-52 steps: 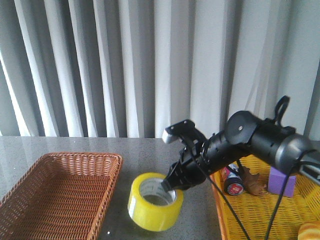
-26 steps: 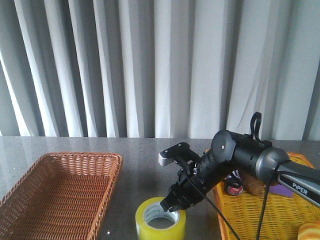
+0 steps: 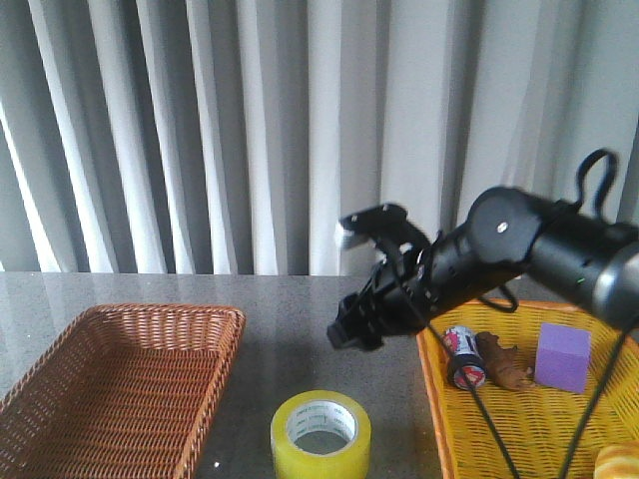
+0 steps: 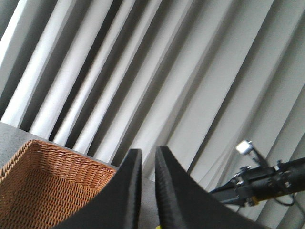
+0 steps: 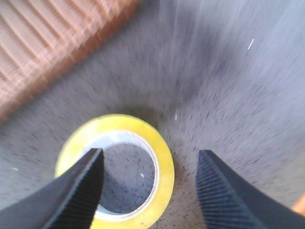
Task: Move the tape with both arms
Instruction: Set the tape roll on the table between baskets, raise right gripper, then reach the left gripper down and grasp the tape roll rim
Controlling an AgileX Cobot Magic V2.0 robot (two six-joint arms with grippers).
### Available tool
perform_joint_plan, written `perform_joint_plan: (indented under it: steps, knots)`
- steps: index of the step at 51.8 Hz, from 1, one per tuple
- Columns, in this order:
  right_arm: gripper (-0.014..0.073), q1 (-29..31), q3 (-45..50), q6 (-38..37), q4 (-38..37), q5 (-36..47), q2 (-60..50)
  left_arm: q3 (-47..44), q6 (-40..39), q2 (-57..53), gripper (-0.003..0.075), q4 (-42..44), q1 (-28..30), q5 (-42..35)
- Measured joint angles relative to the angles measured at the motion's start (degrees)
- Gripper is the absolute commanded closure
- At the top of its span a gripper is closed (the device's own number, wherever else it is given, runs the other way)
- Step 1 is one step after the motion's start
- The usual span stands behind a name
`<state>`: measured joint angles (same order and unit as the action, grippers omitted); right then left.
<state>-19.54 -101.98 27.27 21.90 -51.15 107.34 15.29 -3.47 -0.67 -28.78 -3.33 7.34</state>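
Observation:
The tape (image 3: 320,436), a yellow roll with a white core, lies flat on the grey table near the front edge, between the two baskets. My right gripper (image 3: 344,334) hangs open and empty above it, clear of the roll. In the right wrist view the tape (image 5: 166,167) lies below and between the spread fingers of the right gripper (image 5: 150,153), which do not touch it. My left gripper (image 4: 146,157) is shut and empty, held up in the air; it does not show in the front view. The right arm (image 4: 267,181) shows far off in the left wrist view.
A brown wicker basket (image 3: 160,311) stands at the left, also in the left wrist view (image 4: 43,191). A yellow basket (image 3: 519,419) at the right holds a red-and-black can (image 3: 461,359), a brown toy (image 3: 499,361) and a purple block (image 3: 562,356). Grey curtains hang behind.
My right gripper lowered the tape onto the table, let go of it, and rose up and back. The tape now lies flat and free.

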Motion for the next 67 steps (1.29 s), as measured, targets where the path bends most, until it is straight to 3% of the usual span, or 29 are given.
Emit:
perform_joint_plan:
  steps: [12, 18, 34, 47, 56, 67]
  knots:
    - [0.0512, 0.0, 1.7, 0.2, 0.1, 4.1, -18.0, 0.0, 0.0, 0.0, 0.0644, 0.0, 0.0, 2.0]
    - [0.0609, 0.0, 10.1, 0.7, 0.3, 10.2, -30.3, 0.0, 0.0, 0.0, 0.0644, 0.0, 0.0, 4.3]
    - [0.0601, 0.0, 52.1, 0.9, -1.0, 25.9, -66.6, 0.0, 0.7, 0.0, 0.0644, 0.1, 0.0, 6.8]
    - [0.0599, 0.0, 80.8, -0.1, -5.3, 39.0, -90.9, 4.5, 10.1, 5.0, 0.0644, 0.2, 0.0, 12.6]
    - [0.0599, 0.0, 90.7, -3.6, -5.4, 43.6, -99.2, 13.3, 20.8, 17.5, 0.0643, -4.3, 0.0, 16.5]
    - [0.0599, 0.0, 92.0, -5.3, -5.0, 46.0, -99.6, 29.9, 38.0, 38.5, 0.0582, -13.2, 0.0, 28.7]
